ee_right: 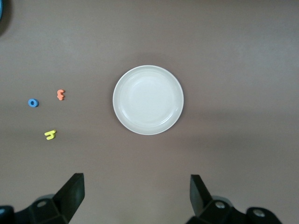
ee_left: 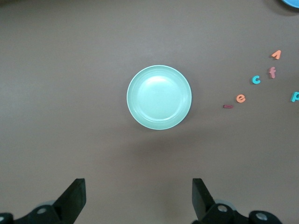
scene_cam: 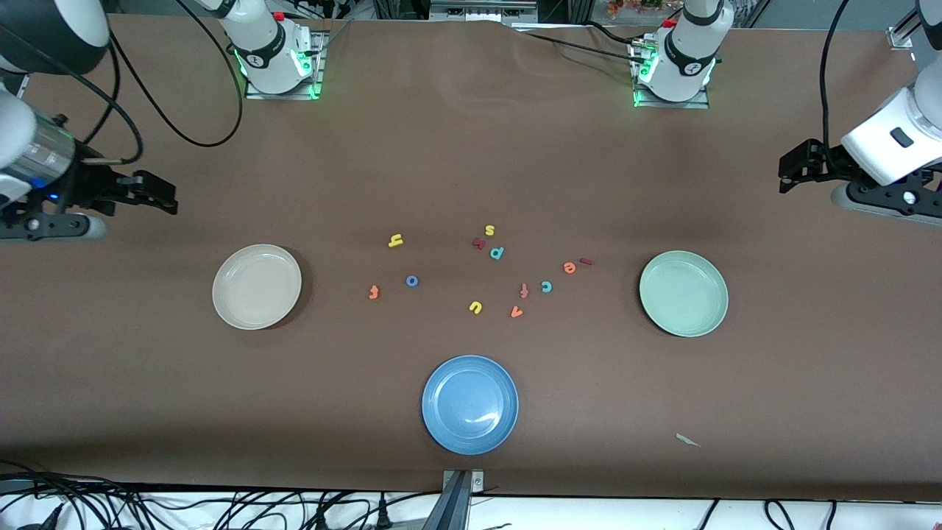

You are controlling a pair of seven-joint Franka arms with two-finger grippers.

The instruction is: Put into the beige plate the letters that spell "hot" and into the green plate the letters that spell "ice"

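The beige plate (scene_cam: 257,286) lies bare toward the right arm's end, the green plate (scene_cam: 684,293) bare toward the left arm's end. Between them lie the yellow h (scene_cam: 395,240), blue o (scene_cam: 412,280) and orange t (scene_cam: 374,293), and closer to the green plate the dark red i (scene_cam: 586,260), teal c (scene_cam: 547,286) and orange e (scene_cam: 569,266). My right gripper (scene_cam: 168,197) hangs open and holds nothing, up in the air by the beige plate (ee_right: 148,100). My left gripper (scene_cam: 784,177) hangs open and holds nothing, by the green plate (ee_left: 159,97).
A blue plate (scene_cam: 470,404) sits nearest the front camera. Other letters lie among the task's letters: yellow s (scene_cam: 490,229), a dark red curved letter (scene_cam: 479,243), teal p (scene_cam: 497,252), orange-red f (scene_cam: 524,290), yellow u (scene_cam: 475,307), orange v (scene_cam: 516,312). A paper scrap (scene_cam: 687,439) lies near the front edge.
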